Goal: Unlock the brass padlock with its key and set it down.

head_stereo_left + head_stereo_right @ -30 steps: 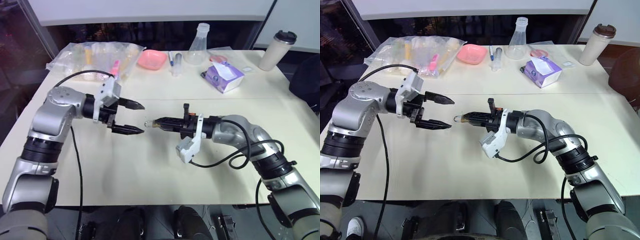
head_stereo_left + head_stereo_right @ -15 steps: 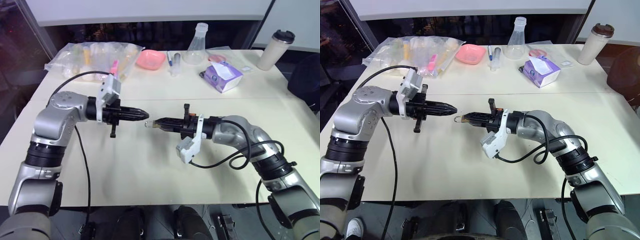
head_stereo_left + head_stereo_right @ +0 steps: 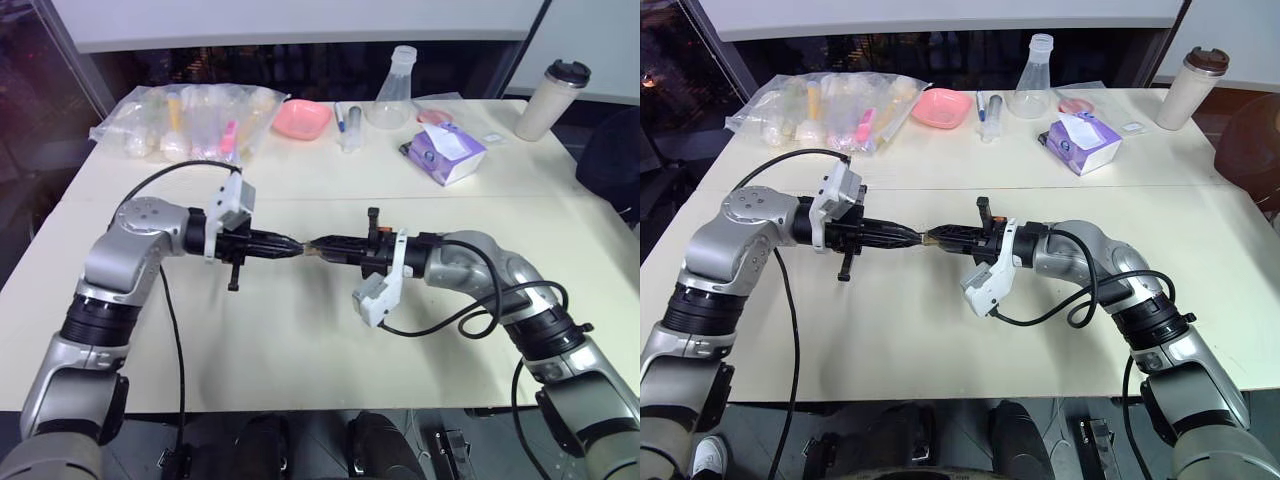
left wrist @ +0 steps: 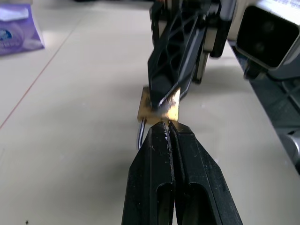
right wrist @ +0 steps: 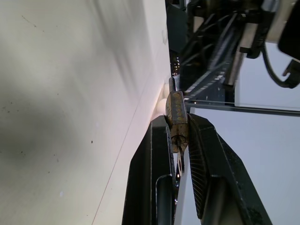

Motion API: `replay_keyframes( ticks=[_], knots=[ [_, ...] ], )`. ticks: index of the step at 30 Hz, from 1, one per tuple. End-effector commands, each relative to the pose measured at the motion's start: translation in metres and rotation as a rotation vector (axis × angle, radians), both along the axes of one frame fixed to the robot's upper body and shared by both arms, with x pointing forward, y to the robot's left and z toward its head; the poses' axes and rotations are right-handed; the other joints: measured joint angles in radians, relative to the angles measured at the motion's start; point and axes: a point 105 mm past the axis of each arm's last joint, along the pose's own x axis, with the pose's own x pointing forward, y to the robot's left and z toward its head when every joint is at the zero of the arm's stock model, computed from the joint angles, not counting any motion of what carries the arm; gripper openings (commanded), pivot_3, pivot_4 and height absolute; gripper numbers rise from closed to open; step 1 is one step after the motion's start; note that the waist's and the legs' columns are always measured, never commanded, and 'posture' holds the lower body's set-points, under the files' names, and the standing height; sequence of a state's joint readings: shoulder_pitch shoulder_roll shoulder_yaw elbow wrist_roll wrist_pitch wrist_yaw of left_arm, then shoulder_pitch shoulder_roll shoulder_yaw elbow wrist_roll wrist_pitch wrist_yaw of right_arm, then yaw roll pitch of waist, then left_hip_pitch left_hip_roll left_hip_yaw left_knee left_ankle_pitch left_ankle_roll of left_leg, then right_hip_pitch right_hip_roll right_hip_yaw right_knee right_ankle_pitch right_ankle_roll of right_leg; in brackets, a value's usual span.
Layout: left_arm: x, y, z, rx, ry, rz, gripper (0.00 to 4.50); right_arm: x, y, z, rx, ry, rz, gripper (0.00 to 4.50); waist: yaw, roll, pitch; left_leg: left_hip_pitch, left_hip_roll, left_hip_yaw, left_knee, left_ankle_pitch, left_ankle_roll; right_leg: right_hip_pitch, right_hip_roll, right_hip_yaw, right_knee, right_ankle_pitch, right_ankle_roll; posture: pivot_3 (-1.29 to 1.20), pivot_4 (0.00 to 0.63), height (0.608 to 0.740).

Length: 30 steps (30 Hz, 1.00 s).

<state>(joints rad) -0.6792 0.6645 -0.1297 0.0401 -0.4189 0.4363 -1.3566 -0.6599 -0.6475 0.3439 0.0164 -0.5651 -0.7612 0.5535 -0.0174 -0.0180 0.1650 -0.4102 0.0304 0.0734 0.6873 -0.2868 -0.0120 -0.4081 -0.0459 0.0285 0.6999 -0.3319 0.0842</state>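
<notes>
The brass padlock (image 4: 157, 105) hangs above the table, pinched flat between the fingers of my right gripper (image 3: 312, 243), which is shut on it. Its thin silvery shackle (image 4: 139, 133) points toward my left gripper (image 3: 296, 246). That gripper is shut, its fingers (image 4: 154, 154) pressed together, and the tips touch the padlock's shackle end. I cannot tell whether they pinch the shackle. A silvery sliver (image 5: 180, 161) juts from the padlock's (image 5: 176, 112) other end between the right fingers; I cannot tell whether it is the key.
Along the far side of the cream table (image 3: 300, 340) lie a clear plastic bag of items (image 3: 190, 115), a pink dish (image 3: 303, 118), a flask (image 3: 395, 85), a purple tissue pack (image 3: 445, 152) and a lidded cup (image 3: 552, 100).
My left gripper went from wide open to shut, then moved right and slightly down until its tips met the padlock. The right arm and padlock stayed still.
</notes>
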Motion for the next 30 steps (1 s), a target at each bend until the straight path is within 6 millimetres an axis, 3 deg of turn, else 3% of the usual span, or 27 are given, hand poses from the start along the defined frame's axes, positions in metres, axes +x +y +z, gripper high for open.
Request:
replay_keyframes(
  ticks=[1,16,25,30],
  knots=[
    [0.004,0.001,-0.001,0.013,-0.039,0.008,0.08,-0.008,0.004,0.015,0.044,-0.034,0.035,0.0,0.0,0.0,0.0,0.0,0.0,0.0,0.0,0.0,0.0,0.0,0.0,0.0,0.0,0.0,0.0,0.0,0.15,0.715],
    [0.017,-0.002,0.008,-0.058,-0.048,0.063,0.08,-0.012,0.005,0.012,0.043,-0.006,0.036,0.0,0.0,0.0,0.0,0.0,0.0,0.0,0.0,0.0,0.0,0.0,0.0,0.0,0.0,0.0,0.0,0.0,0.15,0.715],
    [0.01,0.031,-0.017,0.1,-0.01,0.083,0.08,-0.008,0.0,0.004,0.066,0.063,-0.005,0.0,-0.002,0.0,0.0,0.0,0.0,0.0,0.0,0.0,0.0,0.0,0.0,0.0,0.0,0.0,0.0,0.0,0.15,0.715],
    [0.011,0.044,-0.013,0.109,-0.005,0.116,0.08,0.008,-0.008,-0.014,0.069,0.096,-0.057,0.0,0.004,0.0,0.0,0.0,0.0,0.0,0.0,0.0,0.0,0.0,0.0,0.0,0.0,0.0,0.0,0.0,0.15,0.715]
  ],
)
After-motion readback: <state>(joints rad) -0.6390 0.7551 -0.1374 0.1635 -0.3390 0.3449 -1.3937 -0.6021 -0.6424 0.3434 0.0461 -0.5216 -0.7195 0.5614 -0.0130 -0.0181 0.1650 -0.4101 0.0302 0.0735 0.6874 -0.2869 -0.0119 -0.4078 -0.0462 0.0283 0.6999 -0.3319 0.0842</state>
